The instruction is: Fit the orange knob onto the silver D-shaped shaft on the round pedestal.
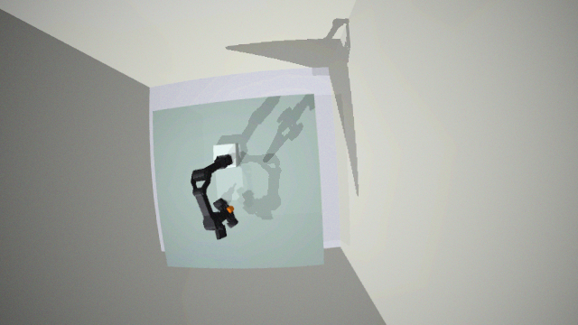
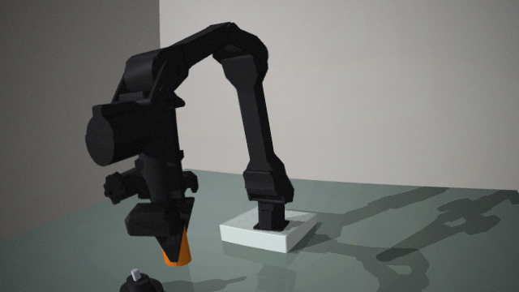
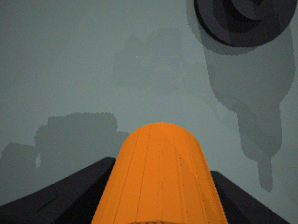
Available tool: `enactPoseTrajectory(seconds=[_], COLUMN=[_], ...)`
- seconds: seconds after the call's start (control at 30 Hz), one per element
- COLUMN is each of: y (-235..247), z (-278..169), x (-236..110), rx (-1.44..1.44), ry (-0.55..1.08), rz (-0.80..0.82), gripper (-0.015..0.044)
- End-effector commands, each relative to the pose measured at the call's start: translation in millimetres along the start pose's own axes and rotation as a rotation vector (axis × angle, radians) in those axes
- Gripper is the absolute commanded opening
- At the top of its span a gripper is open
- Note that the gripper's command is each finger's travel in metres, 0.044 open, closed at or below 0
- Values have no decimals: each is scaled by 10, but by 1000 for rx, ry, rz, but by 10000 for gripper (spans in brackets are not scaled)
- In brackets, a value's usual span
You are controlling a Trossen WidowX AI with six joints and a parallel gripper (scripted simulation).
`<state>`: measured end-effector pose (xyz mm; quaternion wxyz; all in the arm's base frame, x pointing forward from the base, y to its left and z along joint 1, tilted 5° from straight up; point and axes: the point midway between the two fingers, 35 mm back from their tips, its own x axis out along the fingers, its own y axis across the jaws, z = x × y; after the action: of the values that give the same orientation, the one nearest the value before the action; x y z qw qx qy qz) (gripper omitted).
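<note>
Orange knob (image 1: 230,209) (image 2: 185,251) (image 3: 160,175) was gripped in part-open jaws (image 2: 175,259), off the desk (image 1: 289,235) (image 2: 345,268) (image 3: 60,60); alignment, seating on the pedestal (image 2: 142,285) (image 3: 220,30) and release remained.

the arm (image 1: 204,205) (image 2: 250,126) stands on a block (image 1: 220,151) (image 2: 253,238) on the table (image 1: 280,239) (image 2: 53,251) (image 3: 75,65). the knob (image 1: 230,209) (image 2: 185,252) (image 3: 160,180) sits between the fingers of the gripper (image 1: 229,211) (image 2: 177,256) (image 3: 160,173), above the table. in the exterior view, the pedestal (image 2: 142,285) (image 3: 240,31) is in front of the block and lower left of the knob, apart from it, with the shaft (image 2: 135,275) on top.
</note>
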<state>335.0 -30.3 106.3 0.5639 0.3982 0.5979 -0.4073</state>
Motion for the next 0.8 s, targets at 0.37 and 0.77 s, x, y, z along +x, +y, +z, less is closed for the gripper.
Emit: enactPoseTrajectory(seconds=[0.37, 0.77], y=[-187, -381], z=[458, 790], x=[129, 228], rx=[-3, -3], ry=[-7, -10], rz=[-4, -7], gripper=[0, 0])
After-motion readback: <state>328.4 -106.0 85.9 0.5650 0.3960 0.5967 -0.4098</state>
